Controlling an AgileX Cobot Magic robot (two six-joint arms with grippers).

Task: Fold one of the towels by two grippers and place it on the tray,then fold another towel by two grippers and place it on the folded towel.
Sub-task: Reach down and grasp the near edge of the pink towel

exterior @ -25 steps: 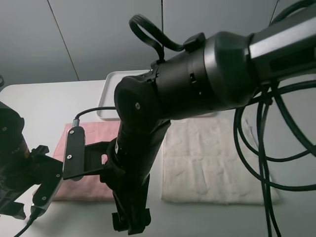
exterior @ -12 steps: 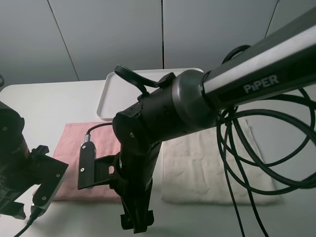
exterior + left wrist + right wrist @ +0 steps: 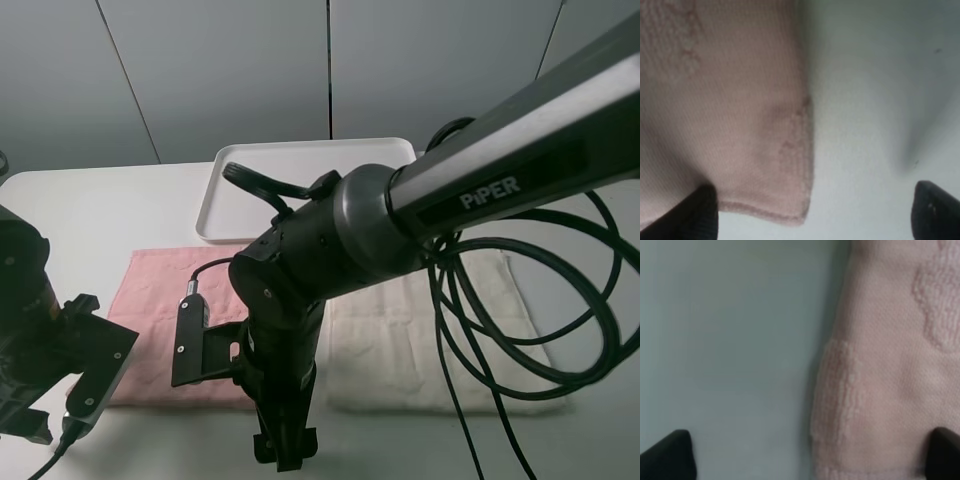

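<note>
Hovering both hands over the near corners of the pink towel (image 3: 150,285) is how I have things set, because the fold needs that near edge lifted at two points together. The towel lies flat on the worktop (image 3: 90,210) beside the cream towel (image 3: 400,350). The tray (image 3: 235,205) sits just beyond them with nothing on it yet.

My left hand (image 3: 817,215) is released, its fingers spread wide. One fingertip (image 3: 700,215) is over the cloth near the hem and the other over bare worktop, so the corner falls between them. My right hand (image 3: 805,460) is released too. It reaches across the middle to the towel's other near corner, again with one fingertip over cloth and one off it. Neither hand grasps anything.

From above, the right arm stretches in from the right side, its wrist bent sharply so the hand points straight down at the towel's front edge. The left arm crouches at the near left, also angled down. I judge the first fold not yet begun; closing on both corners looks like the next step.
</note>
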